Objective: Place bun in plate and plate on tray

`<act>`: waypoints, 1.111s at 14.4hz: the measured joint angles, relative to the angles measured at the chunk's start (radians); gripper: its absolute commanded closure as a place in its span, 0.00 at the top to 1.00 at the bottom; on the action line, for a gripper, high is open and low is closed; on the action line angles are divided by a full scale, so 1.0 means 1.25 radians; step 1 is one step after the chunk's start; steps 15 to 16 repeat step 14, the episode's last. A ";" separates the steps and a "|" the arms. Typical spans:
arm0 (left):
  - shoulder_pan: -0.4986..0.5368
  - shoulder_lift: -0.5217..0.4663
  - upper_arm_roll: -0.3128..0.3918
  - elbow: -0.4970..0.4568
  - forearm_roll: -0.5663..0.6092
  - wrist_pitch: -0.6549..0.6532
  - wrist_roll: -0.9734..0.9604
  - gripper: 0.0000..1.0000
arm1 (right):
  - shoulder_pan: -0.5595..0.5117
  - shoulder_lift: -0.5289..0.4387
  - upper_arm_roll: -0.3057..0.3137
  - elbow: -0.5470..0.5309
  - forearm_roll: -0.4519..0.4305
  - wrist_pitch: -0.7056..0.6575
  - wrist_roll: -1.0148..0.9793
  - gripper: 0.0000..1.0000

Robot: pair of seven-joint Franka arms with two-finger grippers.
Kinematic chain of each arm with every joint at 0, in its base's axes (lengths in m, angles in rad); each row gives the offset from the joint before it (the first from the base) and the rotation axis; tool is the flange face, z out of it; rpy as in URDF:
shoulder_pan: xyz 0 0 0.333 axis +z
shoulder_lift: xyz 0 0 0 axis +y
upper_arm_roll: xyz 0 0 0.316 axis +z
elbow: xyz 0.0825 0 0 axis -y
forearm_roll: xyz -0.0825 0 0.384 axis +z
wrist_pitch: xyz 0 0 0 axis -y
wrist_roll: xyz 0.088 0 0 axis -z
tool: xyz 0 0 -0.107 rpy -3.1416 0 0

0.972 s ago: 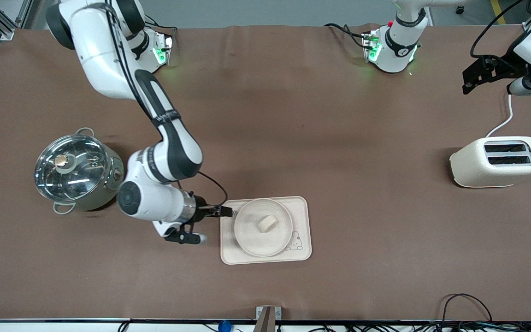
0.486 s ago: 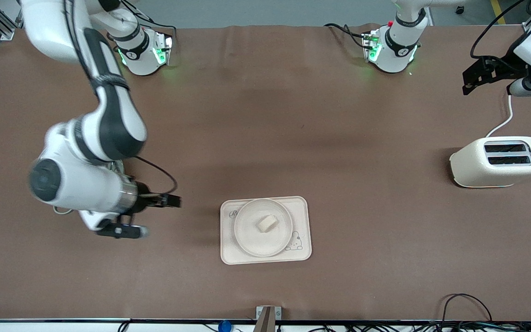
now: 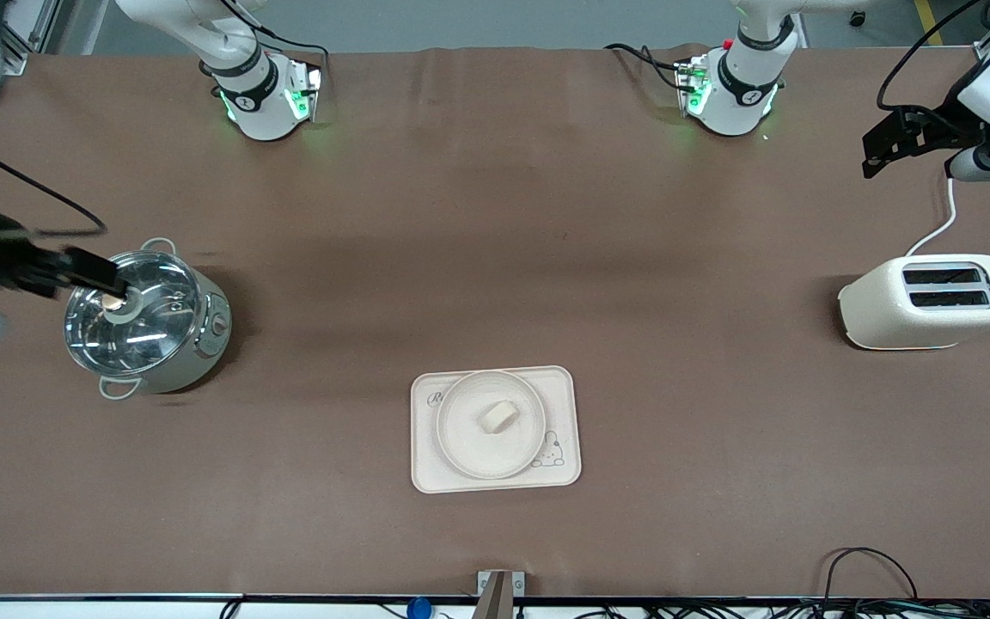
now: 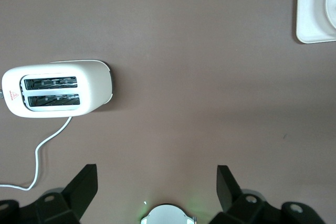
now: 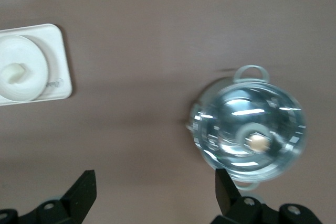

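The bun (image 3: 497, 417) lies in the round plate (image 3: 461, 447), and the plate sits on the cream tray (image 3: 559, 395) near the table's middle, toward the front camera. In the right wrist view the bun (image 5: 13, 73), plate (image 5: 38, 66) and tray (image 5: 59, 56) show together. My right gripper (image 3: 104, 275) is open and empty, up in the air over the steel pot (image 3: 147, 314); its jaws (image 5: 153, 182) stand wide apart. My left gripper (image 3: 882, 142) waits open and empty (image 4: 156, 174) at the left arm's end of the table.
The lidded steel pot (image 5: 249, 135) stands toward the right arm's end. A cream toaster (image 3: 929, 301) with a white cord stands toward the left arm's end and shows in the left wrist view (image 4: 58, 88). A tray corner (image 4: 310, 24) shows there too.
My right gripper has drawn back from the tray's edge toward the right arm's end and risen over the pot. The plate with the bun stays on the tray. The left arm has not moved.
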 measured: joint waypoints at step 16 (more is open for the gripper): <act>-0.003 0.000 0.000 0.011 0.000 0.004 0.001 1.00 | -0.047 -0.068 0.012 -0.017 -0.038 -0.072 -0.045 1.00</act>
